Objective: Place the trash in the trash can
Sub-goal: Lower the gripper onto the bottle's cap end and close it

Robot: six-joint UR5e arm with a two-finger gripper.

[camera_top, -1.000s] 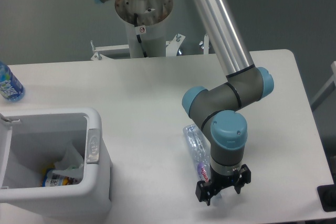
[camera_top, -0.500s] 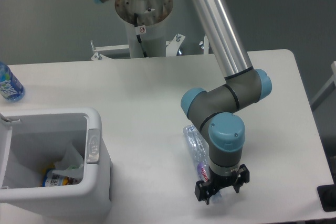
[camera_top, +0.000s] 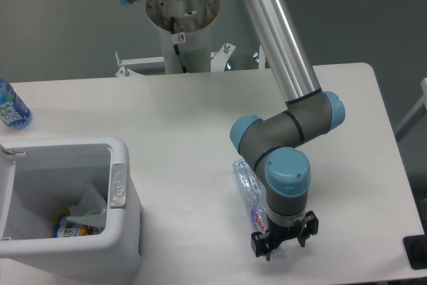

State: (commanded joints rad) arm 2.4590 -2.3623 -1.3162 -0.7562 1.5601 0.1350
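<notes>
I see gripper point(camera_top: 283, 245) low over table point(camera_top: 187, 125) near front edge, pointing down. Crushed bottle point(camera_top: 247, 188) lies flat on table, running toward 11 o'clock from gripper, its near end hidden under wrist. Can't tell finger spacing. Trash can point(camera_top: 123, 228) well apart at 9 o'clock, wrapper point(camera_top: 89, 205) inside.

Bottle point(camera_top: 246, 185) right of bin point(camera_top: 127, 218)

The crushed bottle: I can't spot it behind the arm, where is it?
The crushed bottle lies on the table, right of the trash can, partly hidden under the arm's wrist above the gripper.
</notes>
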